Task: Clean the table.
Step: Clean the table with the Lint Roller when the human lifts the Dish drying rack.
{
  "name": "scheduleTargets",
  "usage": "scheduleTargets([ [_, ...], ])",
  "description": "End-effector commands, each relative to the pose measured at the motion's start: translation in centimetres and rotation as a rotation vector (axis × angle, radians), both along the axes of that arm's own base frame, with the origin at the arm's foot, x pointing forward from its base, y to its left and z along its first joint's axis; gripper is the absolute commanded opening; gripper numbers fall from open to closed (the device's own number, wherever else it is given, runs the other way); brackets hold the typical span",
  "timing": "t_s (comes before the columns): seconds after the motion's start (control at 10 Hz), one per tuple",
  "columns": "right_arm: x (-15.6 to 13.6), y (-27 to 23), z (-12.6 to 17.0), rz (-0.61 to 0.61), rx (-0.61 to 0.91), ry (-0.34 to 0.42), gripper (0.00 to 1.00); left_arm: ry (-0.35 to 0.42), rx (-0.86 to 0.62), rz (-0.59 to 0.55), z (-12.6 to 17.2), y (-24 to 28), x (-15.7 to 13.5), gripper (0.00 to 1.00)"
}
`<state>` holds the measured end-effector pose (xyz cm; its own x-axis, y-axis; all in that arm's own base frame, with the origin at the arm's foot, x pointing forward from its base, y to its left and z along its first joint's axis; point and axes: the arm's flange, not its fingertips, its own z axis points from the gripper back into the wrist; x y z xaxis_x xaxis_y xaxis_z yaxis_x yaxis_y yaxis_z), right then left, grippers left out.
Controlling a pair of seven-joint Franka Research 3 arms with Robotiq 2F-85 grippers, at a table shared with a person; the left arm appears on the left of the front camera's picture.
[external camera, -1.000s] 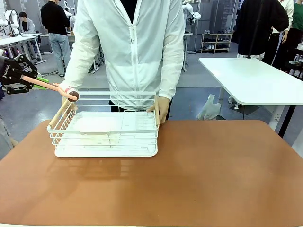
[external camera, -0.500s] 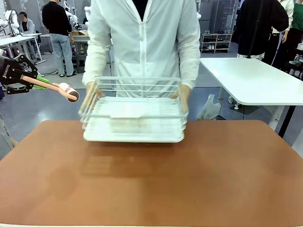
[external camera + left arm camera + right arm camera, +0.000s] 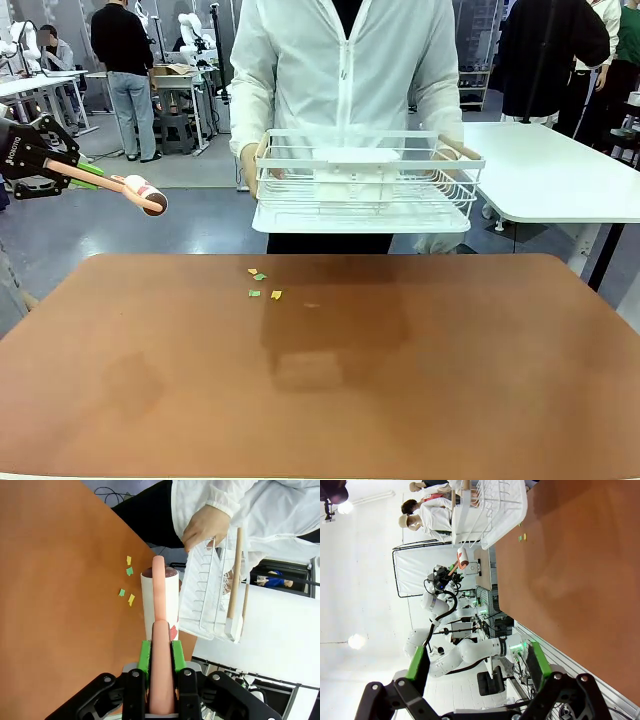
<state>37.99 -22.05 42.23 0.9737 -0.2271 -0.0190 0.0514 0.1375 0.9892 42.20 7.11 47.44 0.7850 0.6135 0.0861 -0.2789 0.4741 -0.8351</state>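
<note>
Person [image 3: 345, 70] holds wire basket [image 3: 365, 190], flat white piece [image 3: 350, 156] inside, off the table [image 3: 400, 380].

Scraps [image 3: 262, 284] lie on table [image 3: 420, 390] left of centre near far edge, basket [image 3: 362, 185] raised behind them, roller [image 3: 148, 195] beyond table's far-left corner.

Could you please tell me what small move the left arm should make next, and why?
Probably lower the left pincer, shut on the pink handle of the lint roller, toward the paper scraps near the far edge of the table. The person holds the wire basket clear above the table, so the scraps lie exposed, while the roller hangs in the air away from them.
</note>
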Motion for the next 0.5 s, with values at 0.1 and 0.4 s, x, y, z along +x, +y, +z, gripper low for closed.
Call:
scheduleTargets([
  [0.1,0.0,0.0,0.17,-0.003,-0.006,0.007,1.0,0.001,0.0,0.002,-0.02,0.04,-0.04,0.0],
  [0.4,0.0,0.0,0.17,-0.003,-0.006,0.007,1.0,0.001,0.0,0.002,-0.02,0.04,-0.04,0.0],
])
